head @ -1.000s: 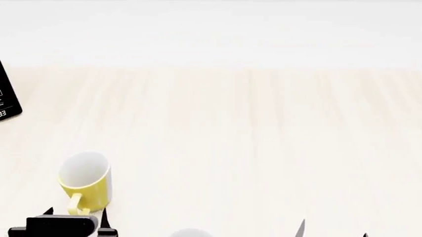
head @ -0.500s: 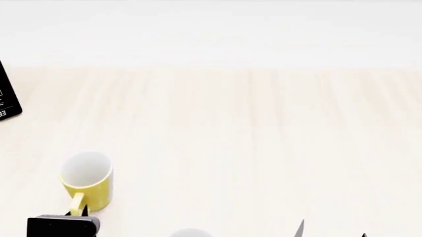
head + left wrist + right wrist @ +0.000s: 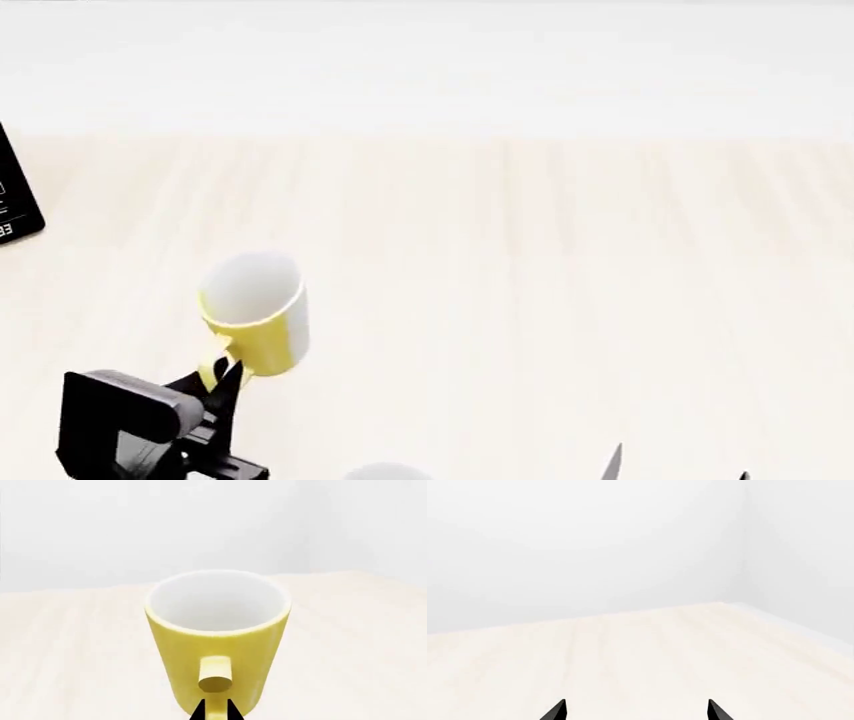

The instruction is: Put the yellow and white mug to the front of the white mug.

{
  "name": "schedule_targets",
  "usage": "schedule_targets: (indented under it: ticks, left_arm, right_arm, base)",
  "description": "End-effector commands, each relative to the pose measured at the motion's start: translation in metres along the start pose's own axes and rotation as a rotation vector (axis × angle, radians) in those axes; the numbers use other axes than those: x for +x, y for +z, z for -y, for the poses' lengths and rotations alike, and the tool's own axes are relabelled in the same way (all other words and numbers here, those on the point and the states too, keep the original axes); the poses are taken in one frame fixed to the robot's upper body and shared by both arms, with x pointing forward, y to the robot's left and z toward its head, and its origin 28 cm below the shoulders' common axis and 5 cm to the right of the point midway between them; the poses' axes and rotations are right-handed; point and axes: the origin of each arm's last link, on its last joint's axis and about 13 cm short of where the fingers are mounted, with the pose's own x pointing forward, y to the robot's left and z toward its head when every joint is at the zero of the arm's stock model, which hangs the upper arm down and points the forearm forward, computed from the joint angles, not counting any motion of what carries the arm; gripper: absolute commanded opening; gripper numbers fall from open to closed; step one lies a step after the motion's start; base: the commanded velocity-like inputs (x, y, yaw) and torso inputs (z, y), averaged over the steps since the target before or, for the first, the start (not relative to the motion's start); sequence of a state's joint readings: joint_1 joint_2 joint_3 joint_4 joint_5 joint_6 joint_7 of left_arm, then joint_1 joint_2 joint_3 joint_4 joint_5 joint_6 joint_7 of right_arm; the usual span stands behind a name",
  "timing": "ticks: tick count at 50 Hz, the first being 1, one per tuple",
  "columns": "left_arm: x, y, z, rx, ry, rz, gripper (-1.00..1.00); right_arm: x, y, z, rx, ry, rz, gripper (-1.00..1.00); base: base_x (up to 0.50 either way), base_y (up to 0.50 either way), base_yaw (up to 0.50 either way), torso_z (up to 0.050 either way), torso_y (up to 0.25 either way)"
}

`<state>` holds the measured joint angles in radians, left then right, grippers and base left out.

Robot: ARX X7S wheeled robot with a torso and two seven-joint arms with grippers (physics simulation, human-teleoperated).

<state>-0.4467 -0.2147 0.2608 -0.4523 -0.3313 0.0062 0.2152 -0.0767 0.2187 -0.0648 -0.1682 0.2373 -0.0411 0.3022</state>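
Note:
The yellow and white mug (image 3: 256, 312) is lifted off the wooden table, tilted, held by its yellow handle (image 3: 214, 366). My left gripper (image 3: 222, 374) is shut on that handle. In the left wrist view the mug (image 3: 217, 640) fills the middle, open end up, and both black fingertips (image 3: 199, 712) pinch the handle (image 3: 215, 680). Only the rim of the white mug (image 3: 386, 471) shows at the head view's bottom edge, to the right of the held mug. My right gripper (image 3: 674, 468) is open and empty at the bottom right; its tips show in the right wrist view (image 3: 635, 711).
A black device (image 3: 16, 200) stands at the table's left edge. The light wooden table (image 3: 534, 250) runs back to a white wall.
My left gripper has closed on the mug's handle and lifted the mug up and to the right, off the table. The right arm has not moved.

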Motion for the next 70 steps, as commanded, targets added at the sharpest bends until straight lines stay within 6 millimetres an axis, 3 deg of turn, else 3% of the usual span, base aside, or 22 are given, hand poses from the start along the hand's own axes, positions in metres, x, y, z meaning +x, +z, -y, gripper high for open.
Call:
schedule_targets:
  ticks: [1, 5, 19, 30, 36, 42, 48, 62, 70]
  left_arm:
    - [0.015, 0.019, -0.002, -0.053, -0.308, 0.027, -1.0]
    - [0.009, 0.03, 0.008, -0.08, -0.417, 0.079, -1.0]
    - [0.01, 0.04, 0.017, -0.02, -0.473, 0.083, -1.0]
    - [0.021, 0.054, 0.018, 0.035, -0.592, 0.061, -1.0]
    - [0.029, 0.066, 0.009, -0.019, -0.651, 0.052, -1.0]
    - [0.033, 0.082, -0.009, -0.238, -0.669, 0.078, -1.0]
    - [0.041, 0.086, -0.021, -0.265, -0.658, 0.067, -1.0]
    - [0.05, 0.079, -0.032, 0.025, -0.768, -0.068, -1.0]
    - [0.042, 0.084, -0.034, 0.137, -0.862, -0.142, -1.0]
  right_arm:
    - [0.0, 0.002, 0.001, 0.003, -0.003, 0.006, 1.0]
    - [0.0, 0.002, 0.002, 0.004, -0.005, 0.007, 1.0]
    - [-0.001, 0.002, 0.002, 0.006, -0.006, 0.008, 1.0]
    - [-0.001, 0.003, 0.002, 0.007, -0.007, 0.009, 1.0]
    - [-0.001, 0.003, 0.002, 0.008, -0.006, 0.009, 1.0]
    - [-0.001, 0.003, 0.003, 0.009, -0.007, 0.009, 1.0]
    - [-0.001, 0.002, 0.002, 0.006, -0.005, 0.007, 1.0]
    - [0.0, 0.002, 0.002, 0.004, -0.005, 0.005, 1.0]
    - [0.0, 0.001, 0.001, 0.0, -0.003, 0.002, 1.0]
  base:
    - [0.0, 0.0, 0.0, 0.0, 0.0]
    - [0.0, 0.0, 0.0, 0.0, 0.0]
    - [0.0, 0.0, 0.0, 0.0, 0.0]
    - [0.0, 0.0, 0.0, 0.0, 0.0]
    - [0.0, 0.0, 0.0, 0.0, 0.002]
    - [0.0, 0.0, 0.0, 0.0, 0.0]
    - [0.0, 0.0, 0.0, 0.0, 0.0]
    - [0.0, 0.0, 0.0, 0.0, 0.0]
    - [0.0, 0.0, 0.0, 0.0, 0.0]
